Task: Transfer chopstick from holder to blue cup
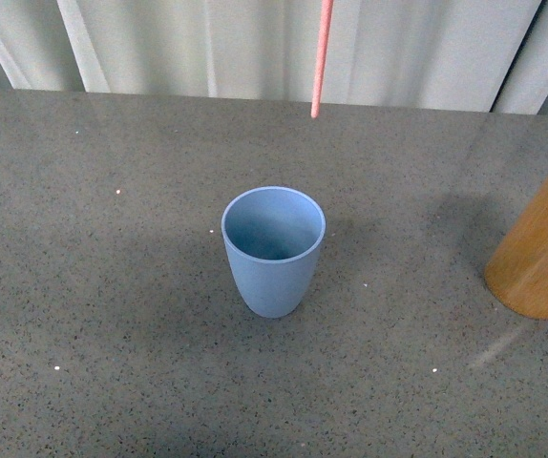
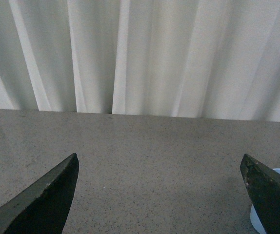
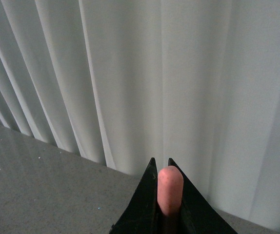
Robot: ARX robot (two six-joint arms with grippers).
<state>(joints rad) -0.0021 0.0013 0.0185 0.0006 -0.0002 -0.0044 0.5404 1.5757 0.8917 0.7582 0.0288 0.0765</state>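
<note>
The pink-red chopstick (image 1: 320,57) hangs nearly upright from the top edge of the front view, its tip in the air behind the blue cup (image 1: 273,250). That cup stands upright and empty at the table's middle. The tan wooden holder (image 1: 542,243) stands at the right edge, partly cut off. In the right wrist view my right gripper (image 3: 161,168) is shut on the chopstick (image 3: 170,187), whose rounded end sticks out between the fingers. My left gripper (image 2: 159,163) is open over bare table, with a sliver of the blue cup (image 2: 259,217) behind one finger. Neither gripper shows in the front view.
The grey speckled table (image 1: 112,286) runs back to a white curtain (image 1: 207,48). The cup and the holder stand well apart from each other.
</note>
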